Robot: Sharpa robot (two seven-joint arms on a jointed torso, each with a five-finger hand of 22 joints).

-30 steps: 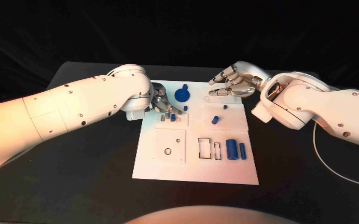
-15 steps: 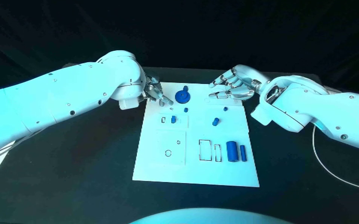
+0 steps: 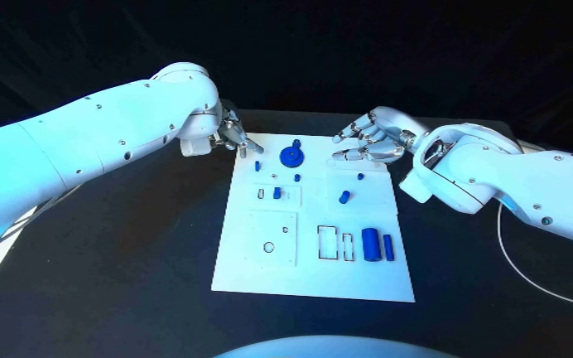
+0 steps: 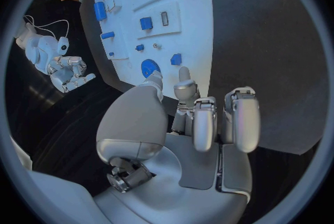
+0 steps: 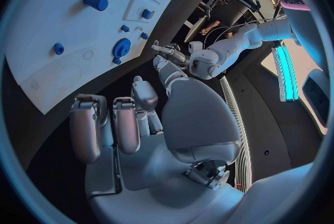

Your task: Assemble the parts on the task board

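**Two robot hands poised at the far end of the task board**

The white task board lies in the middle of the black table, its long side running away from the robot. The left robot hand hangs over the board's far left corner, fingers nearly closed and gripping nothing; in the left wrist view its fingertips point toward the board's edge. The right robot hand hovers at the far right corner, fingers loosely curved and nearly closed, likewise holding nothing. Between the two hands a round blue gear-like part sits on the board, with a small blue peg just beside the left hand's fingers. Farther toward the robot, more small blue parts are scattered across the board's middle: one by a rectangular slot and another to its right. Nearer the robot, a blue cylinder and a thin blue bar lie side by side next to two outlined rectangular recesses.
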